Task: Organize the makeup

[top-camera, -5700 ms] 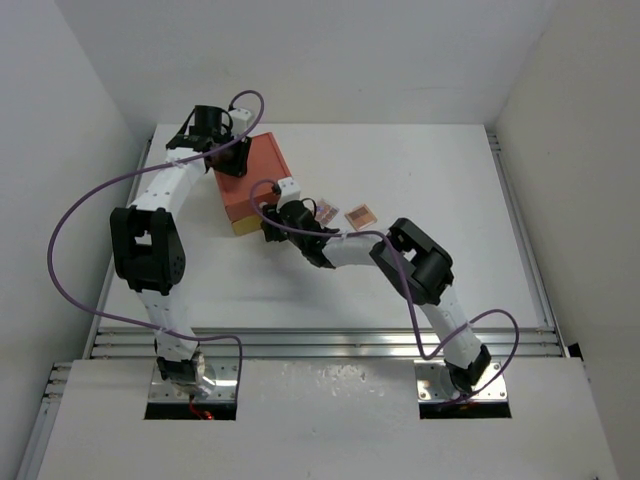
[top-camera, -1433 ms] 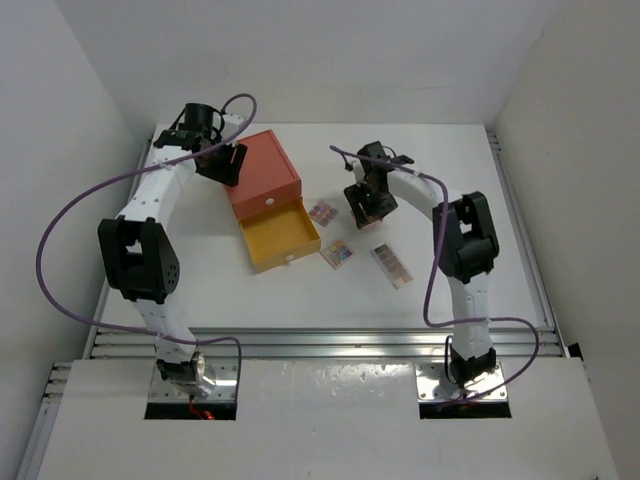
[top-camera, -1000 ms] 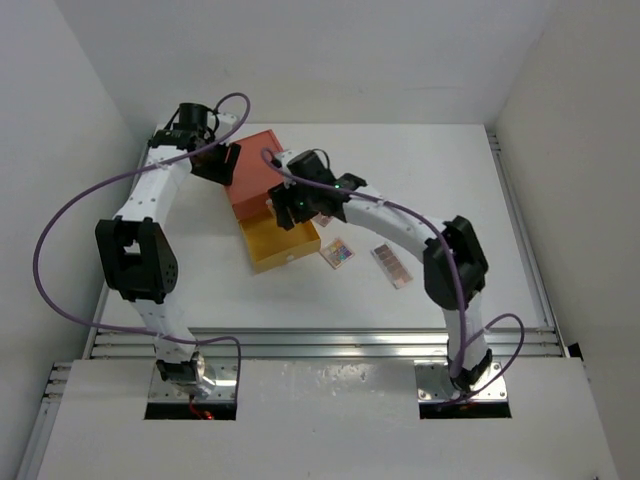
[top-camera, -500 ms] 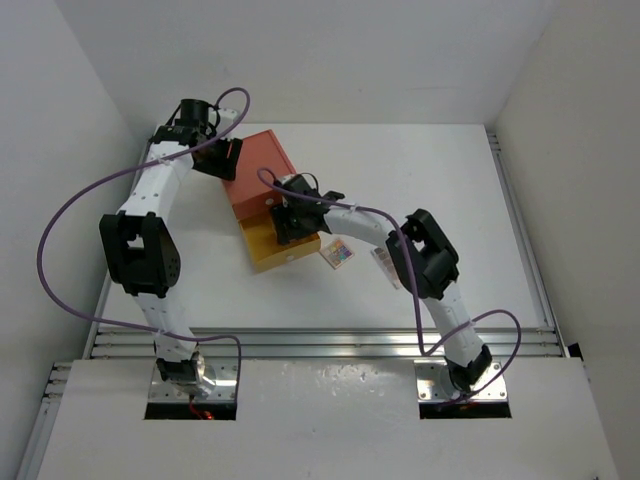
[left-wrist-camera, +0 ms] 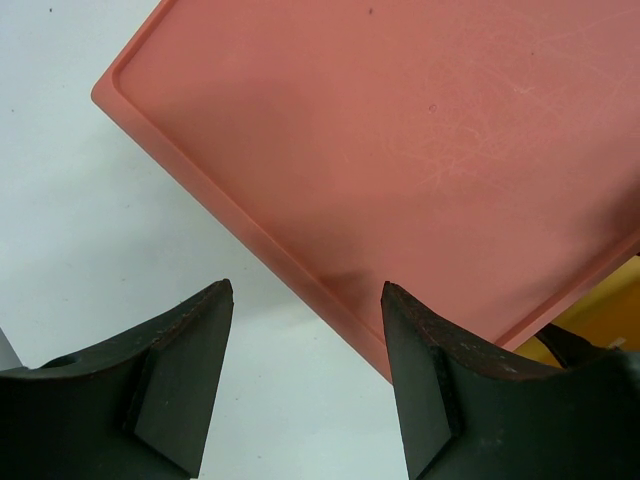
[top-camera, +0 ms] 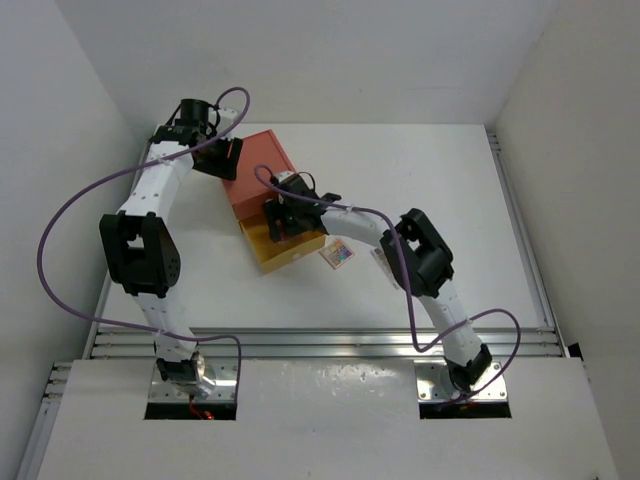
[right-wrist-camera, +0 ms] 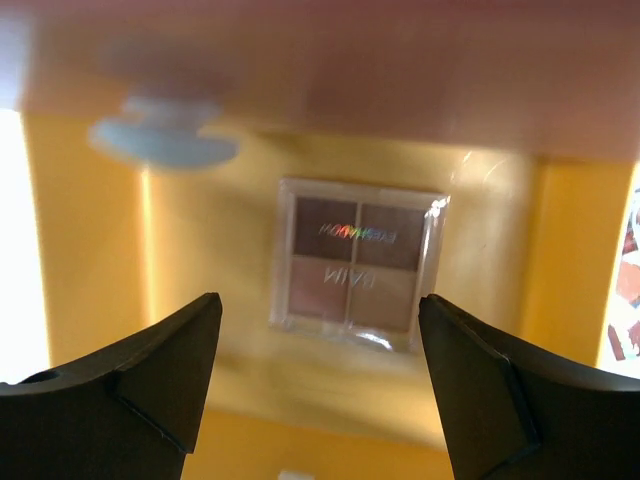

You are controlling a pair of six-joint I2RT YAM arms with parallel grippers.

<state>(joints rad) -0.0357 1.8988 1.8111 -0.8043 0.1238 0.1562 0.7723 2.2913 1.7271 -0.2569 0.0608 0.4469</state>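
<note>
A square brown eyeshadow palette (right-wrist-camera: pixel 360 265) lies flat in the open yellow drawer (right-wrist-camera: pixel 90 260). My right gripper (right-wrist-camera: pixel 320 300) hovers just above it, open and empty; in the top view this gripper (top-camera: pixel 279 222) is over the drawer (top-camera: pixel 262 250). A colourful square palette (top-camera: pixel 338 254) lies on the table right of the drawer. The long palette (top-camera: pixel 381 258) is mostly hidden under my right arm. My left gripper (left-wrist-camera: pixel 306 290) is open, its jaws on either side of the orange box's (left-wrist-camera: pixel 400 130) back-left edge; it shows in the top view (top-camera: pixel 224 160). No brushes or pencils show.
The orange box (top-camera: pixel 262 165) stands at the table's back left, with a white knob (right-wrist-camera: pixel 165 145) on its front above the drawer. A colourful palette edge (right-wrist-camera: pixel 628 290) shows at the right of the right wrist view. White walls enclose the table.
My right gripper moved from the table right of the box to above the open drawer, and the brown palette now lies in the drawer. The left arm moved a little and its gripper opened wider.
</note>
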